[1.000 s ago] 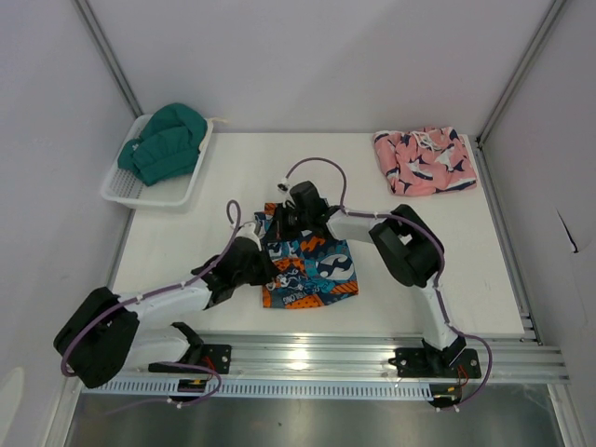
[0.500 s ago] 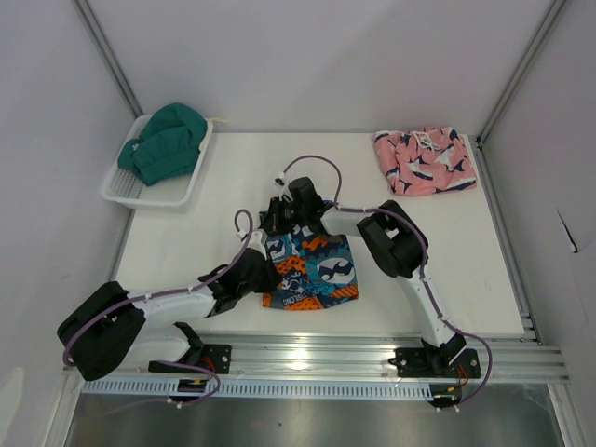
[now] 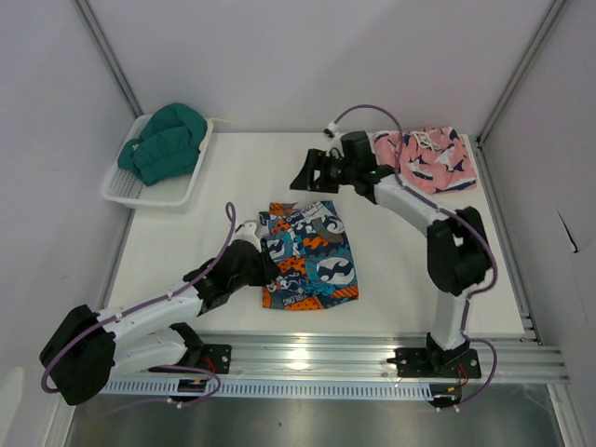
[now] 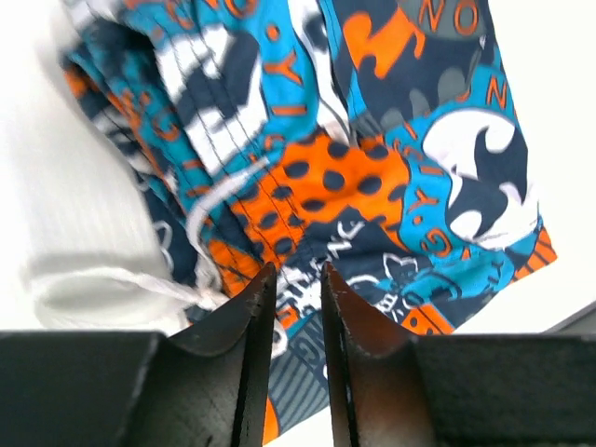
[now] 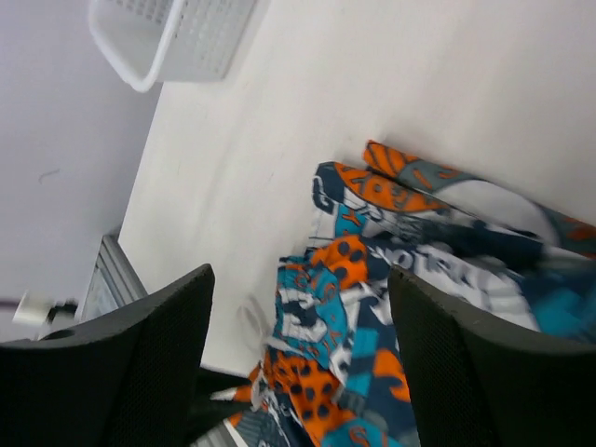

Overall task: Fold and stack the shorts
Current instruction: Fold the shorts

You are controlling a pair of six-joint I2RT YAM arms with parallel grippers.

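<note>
Grey walls point(image 3: 307, 65) enclose one white table point(image 3: 223, 186) carrying two fabric shorts: a teal, orange and navy patchwork pair point(image 3: 309, 256) near the centre, and a pink shark-print pair point(image 3: 424, 160) in the far right corner. One white basket point(image 3: 119, 191) holds green cloth point(image 3: 168, 140). The right gripper point(image 5: 300, 279) hovers wide open and empty. The left gripper point(image 4: 296, 270), jaws a slit apart, is over the patchwork pair, grip unclear.
</note>
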